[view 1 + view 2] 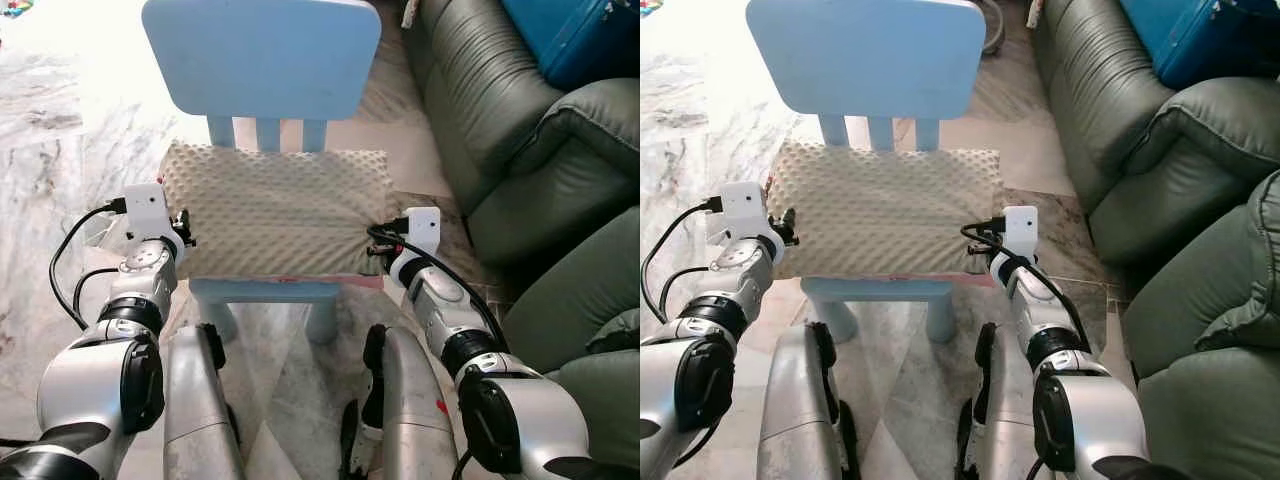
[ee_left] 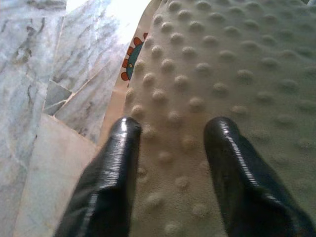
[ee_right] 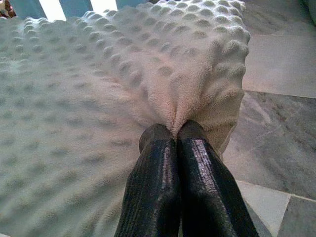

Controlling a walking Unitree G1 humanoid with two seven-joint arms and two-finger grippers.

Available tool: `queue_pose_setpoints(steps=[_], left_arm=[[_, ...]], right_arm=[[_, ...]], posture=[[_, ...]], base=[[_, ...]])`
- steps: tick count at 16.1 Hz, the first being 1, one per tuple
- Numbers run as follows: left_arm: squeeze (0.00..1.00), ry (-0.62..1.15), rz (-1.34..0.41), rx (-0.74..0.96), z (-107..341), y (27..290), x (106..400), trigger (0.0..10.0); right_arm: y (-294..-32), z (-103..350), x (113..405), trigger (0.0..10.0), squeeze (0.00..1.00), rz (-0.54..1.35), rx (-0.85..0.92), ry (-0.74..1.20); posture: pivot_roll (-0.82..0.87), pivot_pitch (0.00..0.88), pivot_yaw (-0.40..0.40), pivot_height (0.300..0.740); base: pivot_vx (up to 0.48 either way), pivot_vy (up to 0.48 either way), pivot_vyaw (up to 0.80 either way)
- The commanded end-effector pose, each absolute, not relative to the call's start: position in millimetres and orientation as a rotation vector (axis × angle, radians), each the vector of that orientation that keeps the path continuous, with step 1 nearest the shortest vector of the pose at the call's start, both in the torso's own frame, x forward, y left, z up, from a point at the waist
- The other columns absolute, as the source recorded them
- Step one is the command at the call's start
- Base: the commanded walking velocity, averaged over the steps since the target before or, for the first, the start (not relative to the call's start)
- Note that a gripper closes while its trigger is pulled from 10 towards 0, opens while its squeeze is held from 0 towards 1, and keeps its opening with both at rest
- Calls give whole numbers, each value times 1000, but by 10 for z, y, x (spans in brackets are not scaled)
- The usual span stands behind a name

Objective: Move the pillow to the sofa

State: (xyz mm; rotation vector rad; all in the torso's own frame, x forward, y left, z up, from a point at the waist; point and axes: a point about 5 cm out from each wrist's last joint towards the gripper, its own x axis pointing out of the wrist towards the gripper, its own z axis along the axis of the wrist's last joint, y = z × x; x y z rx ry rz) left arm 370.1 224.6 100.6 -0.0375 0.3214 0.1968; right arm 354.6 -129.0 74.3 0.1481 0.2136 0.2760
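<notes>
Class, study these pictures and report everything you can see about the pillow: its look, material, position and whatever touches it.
The cream, rectangular, soft fleece pillow is covered all over in raised dots. It lies flat on the seat of the small light-blue plastic chair, spanning the seat, its rear edge against the backrest slats. The right gripper, jaws shut, pinches a fold of fabric at the pillow's right end, puckering it. The left gripper, jaws open, rests its fingertips on the pillow's left end. A patterned edge peeks out beneath that end.

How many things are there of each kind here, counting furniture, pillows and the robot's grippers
Chair: 1
Sofa: 1
Pillow: 1
Grippers: 2, left gripper open over the pillow, right gripper pinching its cover
Total: 5
</notes>
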Motion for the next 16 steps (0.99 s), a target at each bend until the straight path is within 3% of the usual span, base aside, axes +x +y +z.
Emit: queue_pose_setpoints(steps=[1, 10, 16], left_arm=[[1000, 337, 182, -38, 1046, 2242, 3729, 10000], [1000, 443, 167, -32, 862, 2351, 3606, 10000], [1000, 459, 150, -41, 784, 2268, 3580, 10000]], right_arm=[[-1322, 720, 3525, 0, 0, 262, 148, 209], [-1227, 661, 3477, 0, 0, 292, 129, 227], [-1258, 687, 3495, 0, 0, 283, 127, 222]], posture=[[16, 217, -58, 513], [13, 222, -69, 513], [-3, 229, -65, 513]], base=[[0, 0, 0], [0, 0, 0], [0, 0, 0]])
